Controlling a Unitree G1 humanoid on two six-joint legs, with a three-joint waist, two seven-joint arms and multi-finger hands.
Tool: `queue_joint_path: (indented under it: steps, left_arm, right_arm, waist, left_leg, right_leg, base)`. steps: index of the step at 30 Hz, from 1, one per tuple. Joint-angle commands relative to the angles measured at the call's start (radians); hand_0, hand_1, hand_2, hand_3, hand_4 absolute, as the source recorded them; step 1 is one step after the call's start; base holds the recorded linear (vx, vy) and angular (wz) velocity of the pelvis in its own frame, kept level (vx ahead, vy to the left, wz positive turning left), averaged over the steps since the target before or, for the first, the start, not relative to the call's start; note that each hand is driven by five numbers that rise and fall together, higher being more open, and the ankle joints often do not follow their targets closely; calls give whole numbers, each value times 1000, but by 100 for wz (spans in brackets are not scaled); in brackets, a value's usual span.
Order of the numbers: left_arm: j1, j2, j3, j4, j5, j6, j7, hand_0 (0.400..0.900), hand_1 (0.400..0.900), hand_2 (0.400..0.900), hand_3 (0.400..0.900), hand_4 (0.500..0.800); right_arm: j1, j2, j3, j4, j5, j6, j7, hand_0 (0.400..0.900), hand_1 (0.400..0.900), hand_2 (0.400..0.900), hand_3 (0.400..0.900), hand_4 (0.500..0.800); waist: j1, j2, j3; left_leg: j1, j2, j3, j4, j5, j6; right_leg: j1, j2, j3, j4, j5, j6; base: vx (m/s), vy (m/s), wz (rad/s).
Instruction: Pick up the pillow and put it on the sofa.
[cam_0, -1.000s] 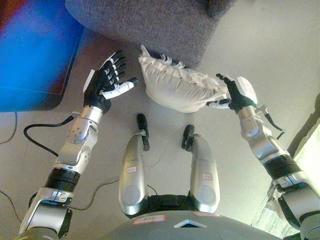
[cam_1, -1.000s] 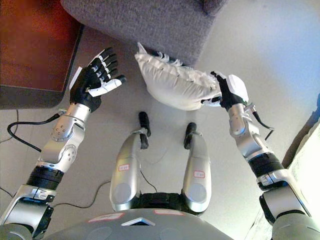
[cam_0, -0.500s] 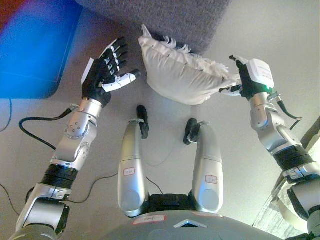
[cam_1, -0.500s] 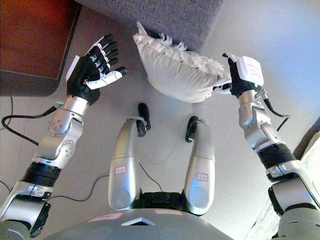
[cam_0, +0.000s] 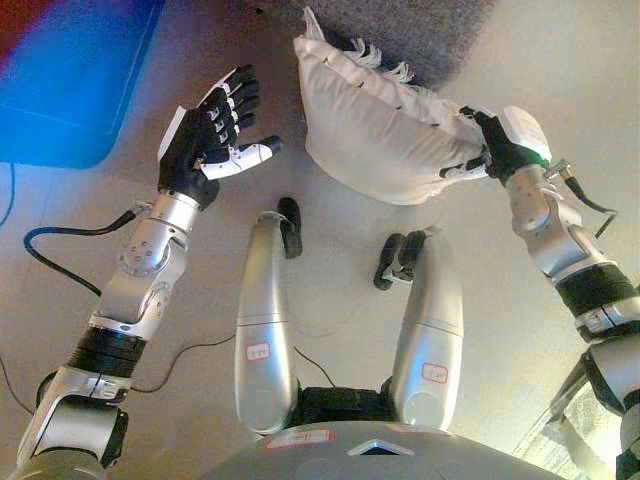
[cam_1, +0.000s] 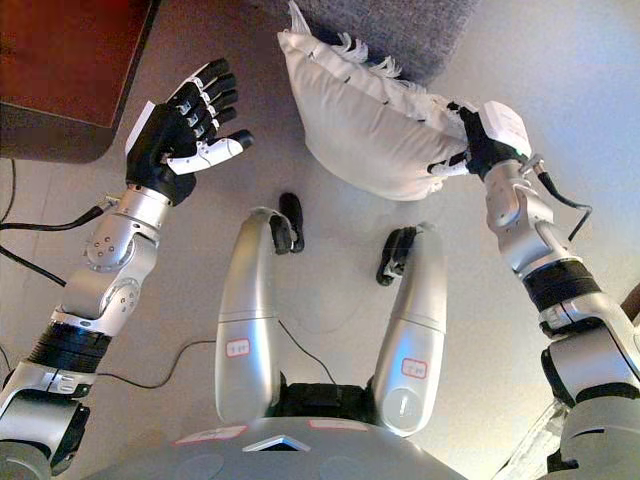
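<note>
A cream pillow (cam_0: 378, 125) with a fringed edge rests on the floor in front of the grey sofa (cam_0: 410, 25), tilted with its left end higher. My right hand (cam_0: 495, 148) is open around the pillow's right corner, not yet gripping it; it also shows in the right eye view (cam_1: 478, 142). My left hand (cam_0: 212, 135) is open, palm toward the pillow, a short gap to the left of it and not touching. The sofa shows only as a grey corner at the top of the view, just behind the pillow.
A dark red-brown low table (cam_1: 70, 70) stands at the upper left, close to my left arm. Light floor (cam_1: 560, 70) lies to the right of the sofa. A pale object edge (cam_0: 565, 440) shows at the lower right.
My right hand has moved lower at the pillow, and the pillow now tilts more steeply. The view has shifted back. My left hand stays open beside it.
</note>
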Motion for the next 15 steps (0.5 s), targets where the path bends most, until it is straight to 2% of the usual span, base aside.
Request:
queue_joint_path:
  steps: [1,7,10,15]
  left_arm:
    - [-49,8,5,-133,-22,-103,-4,900,900,900,900,800]
    - [-58,27,10,-124,-27,-98,-12,900,900,900,900,800]
    - [-65,36,8,-121,-31,-92,-18,900,900,900,900,800]
    - [-74,54,8,-121,-55,-87,-35,900,900,900,900,800]
  right_arm:
    - [-127,-96,-9,10,32,-62,-39,900,900,900,900,800]
    - [-209,-97,20,101,56,-61,-53,900,900,900,900,800]
    - [-260,-98,50,152,101,-36,-43,900,900,900,900,800]
    - [-339,-89,93,264,178,27,35,900,900,900,900,800]
  waist:
    - [13,53,-2]
    - [29,70,-2]
    - [38,79,-2]
    - [57,96,-2]
  left_leg:
    - [73,-38,97,140,-227,86]
    - [23,-40,97,192,-236,85]
    - [4,-41,95,212,-239,83]
    - [-26,-46,95,244,-241,81]
  right_leg:
    - [3,34,-47,20,48,-21]
    - [-40,13,-41,80,31,-22]
    - [-57,2,-38,100,28,-22]
    - [-85,-20,-39,117,33,-27]
  base:
    - [2,1,4]
    - [1,4,7]
    - [-8,3,9]
    - [-3,23,5]
